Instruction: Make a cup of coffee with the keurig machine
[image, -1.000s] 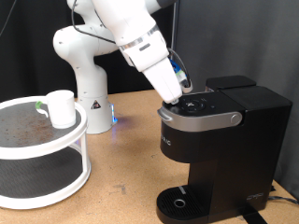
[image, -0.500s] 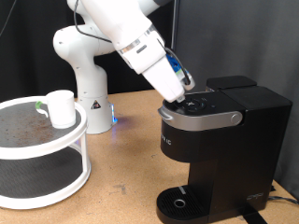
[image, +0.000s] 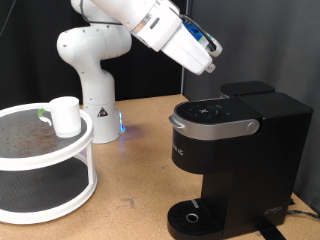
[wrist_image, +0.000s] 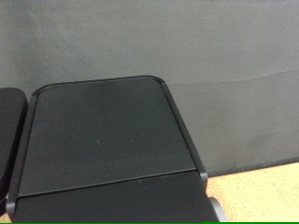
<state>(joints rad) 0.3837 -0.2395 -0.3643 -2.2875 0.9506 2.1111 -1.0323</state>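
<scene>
The tool (image: 208, 58) hangs in the air above the keurig machine (image: 235, 150), clear of its closed lid; whether its fingers are spread, I cannot tell. The cup (image: 65, 115) sits on the white two-tier rack (image: 45, 165), well apart at the exterior view's left, on the bench (image: 130, 190).

White arm reaches from its base (image: 88, 75) at the table's far edge, up and toward exterior view's right; gripper (image: 210, 62) tilted downward, raised high; fingers not discernible.
</scene>
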